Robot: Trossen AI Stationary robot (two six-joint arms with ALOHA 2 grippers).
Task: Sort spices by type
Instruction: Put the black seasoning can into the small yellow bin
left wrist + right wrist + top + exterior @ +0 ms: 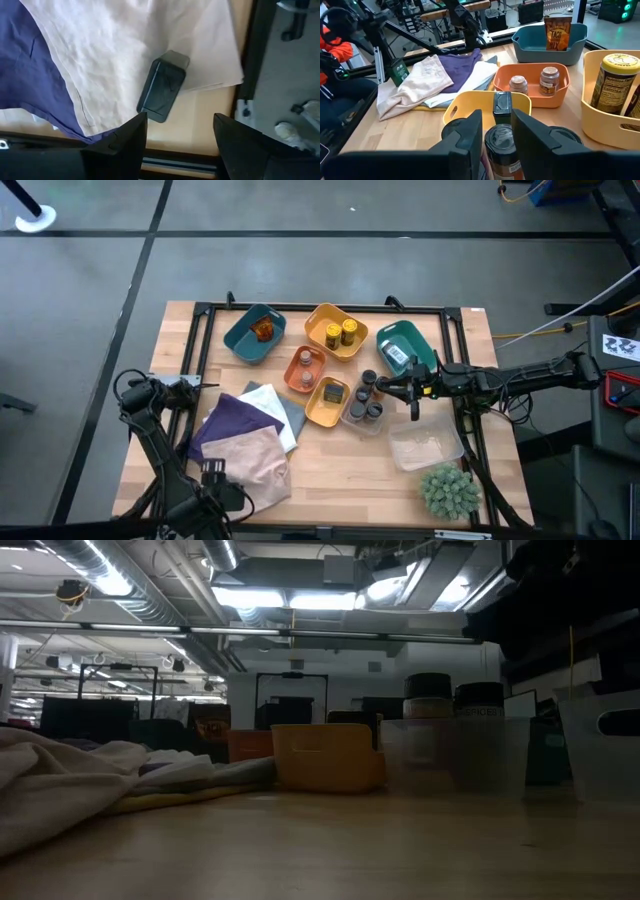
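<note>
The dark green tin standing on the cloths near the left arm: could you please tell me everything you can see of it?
The dark green tin is a small, rigid, rectangular box with a smooth face. It stands upright on the pale beige cloth, close to that cloth's edge, at the table's front left. The left gripper hovers over it with fingers open, not touching it. In the right wrist view the tin shows a pale label, its print unreadable.

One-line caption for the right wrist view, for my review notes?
Right gripper shut on a grey-lidded jar above the clear tray, with the orange tray beyond.
</note>
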